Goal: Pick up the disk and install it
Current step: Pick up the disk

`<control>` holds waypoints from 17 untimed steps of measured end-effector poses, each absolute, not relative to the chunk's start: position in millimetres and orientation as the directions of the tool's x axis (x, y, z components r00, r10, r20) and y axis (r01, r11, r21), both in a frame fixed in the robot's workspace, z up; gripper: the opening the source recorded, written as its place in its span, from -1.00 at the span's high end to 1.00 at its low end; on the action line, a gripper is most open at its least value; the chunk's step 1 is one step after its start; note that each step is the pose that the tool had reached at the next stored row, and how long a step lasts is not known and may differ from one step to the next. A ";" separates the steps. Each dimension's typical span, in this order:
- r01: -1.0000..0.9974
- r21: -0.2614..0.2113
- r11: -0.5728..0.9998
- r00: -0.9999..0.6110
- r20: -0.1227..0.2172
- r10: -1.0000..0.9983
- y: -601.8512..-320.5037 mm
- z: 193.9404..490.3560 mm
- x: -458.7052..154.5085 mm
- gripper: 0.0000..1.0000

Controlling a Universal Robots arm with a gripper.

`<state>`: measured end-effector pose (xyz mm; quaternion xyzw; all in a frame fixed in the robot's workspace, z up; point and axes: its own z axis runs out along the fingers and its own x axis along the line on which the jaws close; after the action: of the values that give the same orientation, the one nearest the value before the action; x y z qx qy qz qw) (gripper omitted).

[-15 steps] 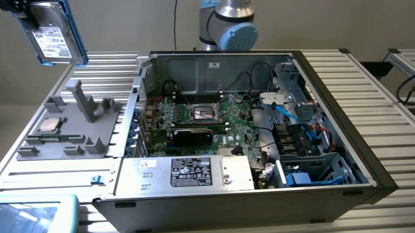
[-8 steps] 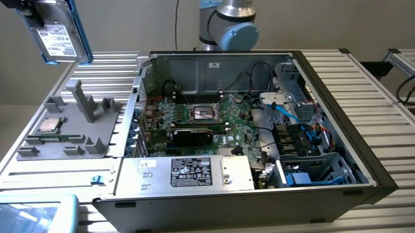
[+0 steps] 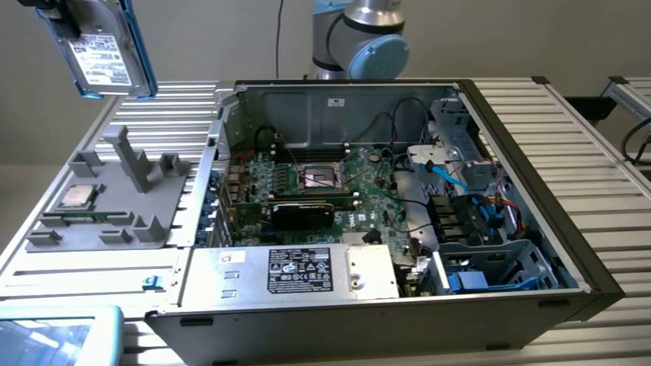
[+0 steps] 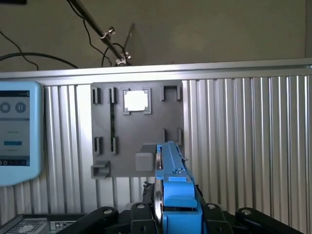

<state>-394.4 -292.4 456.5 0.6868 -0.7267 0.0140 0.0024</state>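
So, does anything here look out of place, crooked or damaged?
Nothing looks damaged or spilled. The disk is tilted, but it is gripped by the end effector above the table, to the exterior view's left of the open computer case, so that is no fault.

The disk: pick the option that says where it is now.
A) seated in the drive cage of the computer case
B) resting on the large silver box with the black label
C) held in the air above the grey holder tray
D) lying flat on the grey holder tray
C: the disk hangs clear above the grey holder tray, clamped edge-on in the gripper.
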 end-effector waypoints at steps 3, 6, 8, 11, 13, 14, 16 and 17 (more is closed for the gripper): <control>-0.998 -0.017 0.056 -0.057 0.023 -0.998 -295.5 461.2 -384.7 0.25; -0.998 -0.017 0.056 -0.057 0.023 -0.998 -300.5 463.3 -378.6 0.25; -0.998 -0.017 0.056 -0.057 0.023 -0.998 -304.2 464.2 -375.8 0.25; -0.998 -0.017 0.056 -0.057 0.023 -0.998 -309.7 466.1 -371.7 0.25; -0.998 -0.017 0.056 -0.057 0.023 -0.998 -313.4 467.1 -368.8 0.25; -0.998 -0.017 0.056 -0.057 0.023 -0.998 -315.4 467.7 -367.2 0.25; -0.998 -0.017 0.056 -0.057 0.022 -0.998 -319.3 468.8 -363.8 0.25; -0.998 -0.017 0.056 -0.057 0.022 -0.998 -321.2 469.5 -361.8 0.25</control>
<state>-361.8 -321.2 469.5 0.6868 -0.7267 0.0139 0.0023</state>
